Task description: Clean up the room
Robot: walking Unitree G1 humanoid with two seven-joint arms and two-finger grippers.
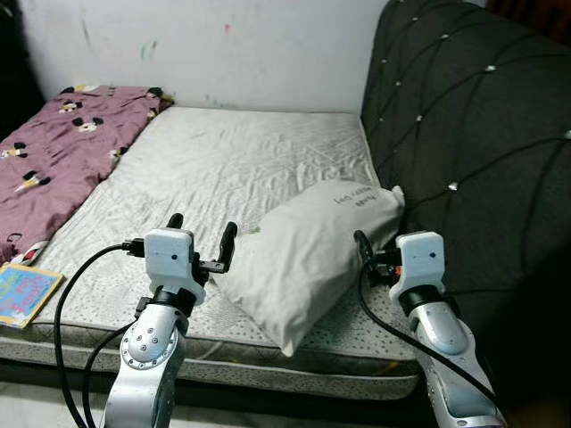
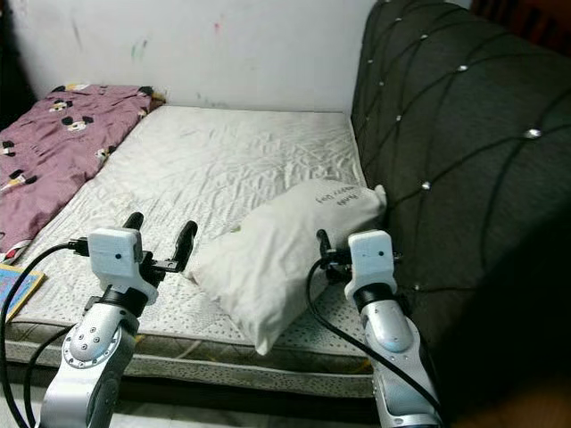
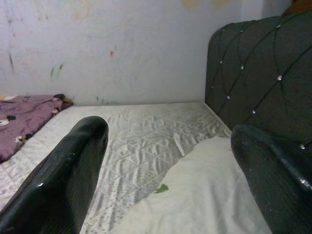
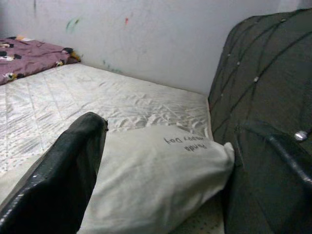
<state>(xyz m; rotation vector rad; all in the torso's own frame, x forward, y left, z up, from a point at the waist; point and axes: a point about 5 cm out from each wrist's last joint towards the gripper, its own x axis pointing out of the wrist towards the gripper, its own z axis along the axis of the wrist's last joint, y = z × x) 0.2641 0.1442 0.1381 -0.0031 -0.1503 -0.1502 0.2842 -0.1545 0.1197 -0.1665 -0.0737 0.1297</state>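
Both hands, left (image 1: 202,239) and right (image 4: 161,170), gape wide flanking one pillow (image 1: 308,254).

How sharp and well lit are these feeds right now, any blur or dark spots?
Head views: evenly lit, sharp on the white pillow and quilted grey mattress; the dark tufted headboard swallows detail. Left wrist view: the black fingers are close and soft, the background clear. Right wrist view: the fingers are blurred, the pillow's print legible.

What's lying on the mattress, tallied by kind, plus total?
Pillow: 1, white, by the dark headboard
Blanket: 1, purple with a cartoon print
Book: 1, colourful cover, at the mattress edge
Total: 3
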